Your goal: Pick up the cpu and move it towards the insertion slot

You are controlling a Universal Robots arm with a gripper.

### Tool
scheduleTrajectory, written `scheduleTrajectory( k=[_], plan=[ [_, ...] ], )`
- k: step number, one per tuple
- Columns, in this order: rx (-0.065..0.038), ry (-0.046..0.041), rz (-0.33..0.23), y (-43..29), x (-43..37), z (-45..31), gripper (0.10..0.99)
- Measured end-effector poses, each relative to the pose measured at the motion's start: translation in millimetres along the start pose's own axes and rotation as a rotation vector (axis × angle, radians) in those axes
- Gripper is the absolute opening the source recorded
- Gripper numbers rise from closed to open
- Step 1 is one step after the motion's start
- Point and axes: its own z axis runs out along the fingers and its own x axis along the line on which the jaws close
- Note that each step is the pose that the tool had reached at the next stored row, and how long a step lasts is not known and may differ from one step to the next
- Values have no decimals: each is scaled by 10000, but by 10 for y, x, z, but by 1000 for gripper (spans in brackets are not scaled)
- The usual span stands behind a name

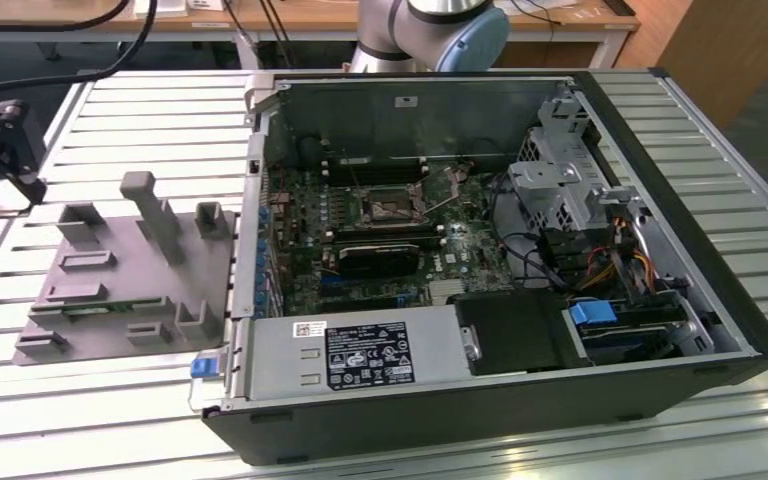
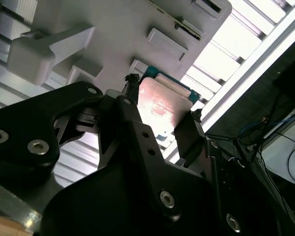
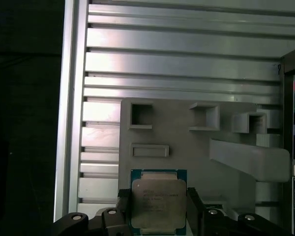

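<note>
The gripper (image 3: 158,196) pinches the cpu (image 3: 159,209) by opposite edges, over the grey holder (image 3: 187,147); in the exterior view the insertion slot (image 1: 387,208) sits centre-frame.

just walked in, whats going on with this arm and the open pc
The arm's gripper is shut on the cpu, with a finger against each of two opposite edges. It holds the chip at the edge of the grey holder plate on the slatted table. The insertion slot sits on the board inside the open computer case. The cpu has not yet reached it.
</note>
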Motion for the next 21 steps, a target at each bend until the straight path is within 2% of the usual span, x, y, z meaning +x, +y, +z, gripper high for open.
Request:
scheduleTrajectory(
  k=[21],
  plan=[
    [0,1,0,25,-20,-493,537]
  ],
)
